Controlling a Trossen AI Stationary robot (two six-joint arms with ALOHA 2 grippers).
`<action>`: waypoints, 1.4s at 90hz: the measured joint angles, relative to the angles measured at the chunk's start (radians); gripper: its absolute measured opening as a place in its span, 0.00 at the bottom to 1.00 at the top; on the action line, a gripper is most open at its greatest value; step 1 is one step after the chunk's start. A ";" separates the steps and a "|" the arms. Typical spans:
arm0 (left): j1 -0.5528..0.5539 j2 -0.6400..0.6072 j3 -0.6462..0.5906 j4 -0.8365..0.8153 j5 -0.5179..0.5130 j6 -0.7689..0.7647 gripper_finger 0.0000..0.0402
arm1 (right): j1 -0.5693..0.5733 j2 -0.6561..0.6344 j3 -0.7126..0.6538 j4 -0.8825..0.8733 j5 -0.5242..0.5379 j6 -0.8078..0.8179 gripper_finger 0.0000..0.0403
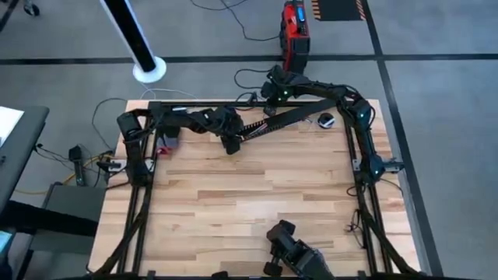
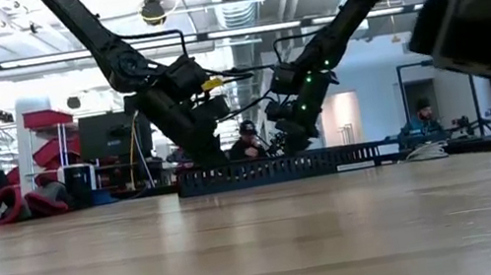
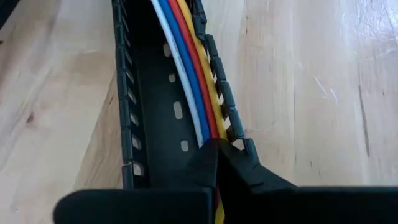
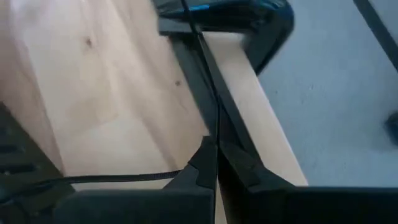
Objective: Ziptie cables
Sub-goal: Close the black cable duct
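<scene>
A long black comb-slotted channel [image 1: 288, 118] lies slantwise on the far half of the wooden table and shows as a low black bar [image 2: 271, 169] in the low view. The cables [image 3: 186, 56], white, blue, red and yellow, run side by side inside it along one slotted wall. My left gripper [image 1: 232, 145] stands at the channel's left end, shut on the cables. My right gripper [image 1: 274, 92] hovers at the table's far edge, shut on a thin black tie [image 4: 198, 56]. My left gripper [image 3: 216, 149] has the cables' strands [image 3: 208, 127] pinched between its two shut fingers, inside the channel beside the slotted wall. The fingers lie in line with the cables. Beyond the fingers the cables stay laid in the channel. My right gripper [image 4: 216, 152] pinches one end of the thin black tie [image 4: 214, 134] between its shut fingers. The tie runs straight out from the fingertips, over the black frame rail at the table's far edge.
A black frame rail [image 1: 202, 103] borders the table's far edge. A small round black-and-white object [image 1: 326, 120] lies by the channel's right end, and a small red-and-grey thing [image 1: 167, 142] by the left arm. A black device [image 1: 292, 249] sits at the near edge. Bare wood fills the middle.
</scene>
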 joint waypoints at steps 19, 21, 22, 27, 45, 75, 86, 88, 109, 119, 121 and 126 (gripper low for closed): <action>0.000 0.000 0.000 -0.005 0.001 0.007 0.00 | 0.019 0.000 0.000 0.035 -0.001 -0.020 0.02; 0.000 0.000 0.000 -0.006 0.001 0.007 0.00 | 0.019 0.000 0.000 0.036 -0.001 -0.020 0.02; 0.000 0.000 0.000 -0.006 0.001 0.007 0.00 | 0.019 0.000 0.000 0.036 -0.001 -0.020 0.03; 0.000 0.000 0.000 -0.009 0.001 0.008 0.00 | 0.020 0.000 0.000 0.036 -0.001 -0.027 0.05; 0.000 -0.016 -0.003 -0.030 0.001 0.022 0.00 | 0.037 0.000 0.000 0.033 -0.002 -0.081 0.15; 0.000 -0.093 -0.009 -0.084 -0.002 0.031 0.00 | 0.050 0.000 0.000 0.032 0.047 -0.149 0.01; 0.000 -0.095 -0.009 -0.091 -0.002 0.033 0.00 | 0.048 0.000 0.000 0.032 0.048 -0.149 0.00; 0.000 -0.096 -0.008 -0.097 -0.002 0.036 0.00 | 0.048 0.000 0.000 0.032 0.048 -0.149 0.00; 0.000 -0.097 -0.008 -0.123 -0.001 0.048 0.00 | 0.055 -0.013 -0.001 0.095 0.078 -0.144 0.06; 0.000 -0.097 -0.007 -0.123 -0.001 0.048 0.00 | 0.055 -0.032 0.025 0.049 0.078 -0.144 0.14; 0.000 -0.097 -0.007 -0.123 -0.001 0.048 0.00 | 0.054 -0.036 0.036 0.026 0.078 -0.145 0.15; 0.000 -0.097 -0.007 -0.122 -0.001 0.048 0.00 | 0.054 -0.045 0.065 -0.041 0.077 -0.147 0.17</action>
